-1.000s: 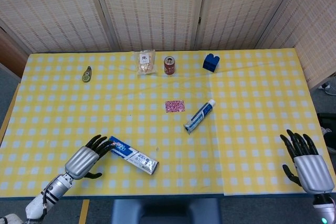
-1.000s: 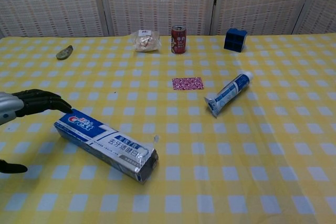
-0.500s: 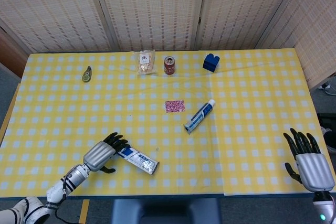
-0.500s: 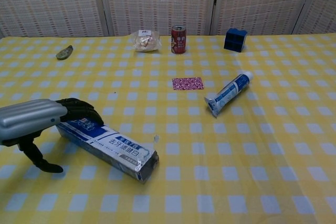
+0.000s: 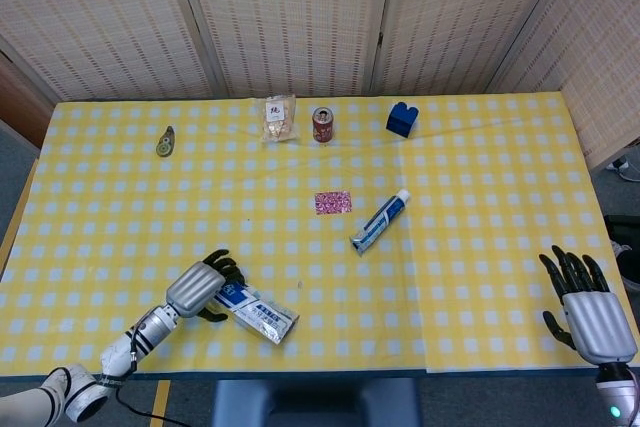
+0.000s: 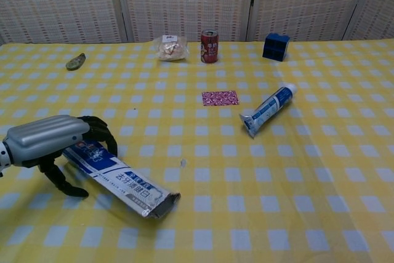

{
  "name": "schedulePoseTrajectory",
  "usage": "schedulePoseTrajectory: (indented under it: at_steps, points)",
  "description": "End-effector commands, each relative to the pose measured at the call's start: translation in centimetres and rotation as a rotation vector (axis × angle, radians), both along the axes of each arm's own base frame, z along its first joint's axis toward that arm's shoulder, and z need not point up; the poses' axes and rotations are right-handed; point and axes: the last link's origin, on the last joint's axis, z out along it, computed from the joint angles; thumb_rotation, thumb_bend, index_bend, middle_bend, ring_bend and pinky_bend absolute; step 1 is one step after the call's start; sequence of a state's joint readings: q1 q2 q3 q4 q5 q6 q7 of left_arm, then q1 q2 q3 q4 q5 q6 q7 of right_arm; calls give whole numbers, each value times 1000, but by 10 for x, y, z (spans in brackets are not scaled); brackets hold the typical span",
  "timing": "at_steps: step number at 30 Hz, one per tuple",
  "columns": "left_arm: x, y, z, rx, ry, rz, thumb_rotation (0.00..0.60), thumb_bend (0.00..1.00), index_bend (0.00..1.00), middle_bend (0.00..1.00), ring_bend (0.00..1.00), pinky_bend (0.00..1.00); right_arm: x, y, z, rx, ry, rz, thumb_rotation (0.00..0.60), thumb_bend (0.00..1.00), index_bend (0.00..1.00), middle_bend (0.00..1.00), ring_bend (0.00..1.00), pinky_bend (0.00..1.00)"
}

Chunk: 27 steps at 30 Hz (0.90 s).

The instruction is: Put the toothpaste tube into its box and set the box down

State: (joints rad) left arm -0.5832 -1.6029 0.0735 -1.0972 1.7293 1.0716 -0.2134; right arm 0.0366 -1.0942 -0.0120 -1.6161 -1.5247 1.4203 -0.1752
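Note:
The blue and white toothpaste box (image 5: 258, 313) (image 6: 126, 184) lies slanted near the table's front left, its open end pointing right toward the front edge. My left hand (image 5: 197, 289) (image 6: 46, 140) is closing around its left end, fingers curled over the top and thumb on the near side. The blue and white toothpaste tube (image 5: 381, 221) (image 6: 268, 110) lies alone mid-table, cap pointing to the far right. My right hand (image 5: 590, 312) hangs off the front right corner with its fingers spread and nothing in it; the chest view does not show it.
Along the far side stand a snack bag (image 5: 279, 118), a red can (image 5: 323, 124) and a blue block (image 5: 402, 119). A small green object (image 5: 165, 141) lies far left. A pink patterned card (image 5: 333, 202) lies just left of the tube.
My left hand slid right onto the box's left end and began closing around it. The box has turned, its right end swinging toward the front edge. My right hand barely moved.

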Motion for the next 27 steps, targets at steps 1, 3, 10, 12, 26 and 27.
schedulePoseTrajectory:
  at_steps: [1,3,10,12,26,27]
  points:
    - [1,1,0,5,-13,-4,600,153,421,406,245,147,0,0,0,2,1,-2,600,387,0,0,0,0]
    - [3,0,1,13,-26,-10,600,152,415,406,244,137,0,0,-1,5,0,-3,600,387,0,0,0,0]
    - [3,-1,-1,10,-19,-12,600,152,395,406,236,122,0,0,0,7,-3,-1,600,387,0,0,0,0]
    - [3,0,-1,8,-16,-9,600,152,403,406,239,126,1,1,1,5,-5,0,600,387,0,0,0,0]
    - [4,6,1,70,-56,33,600,143,560,584,449,301,2,2,-1,20,-7,6,600,386,0,0,0,0]
    - [4,6,1,77,-58,40,600,143,560,584,451,302,2,3,-1,22,-8,7,600,385,0,0,0,0]
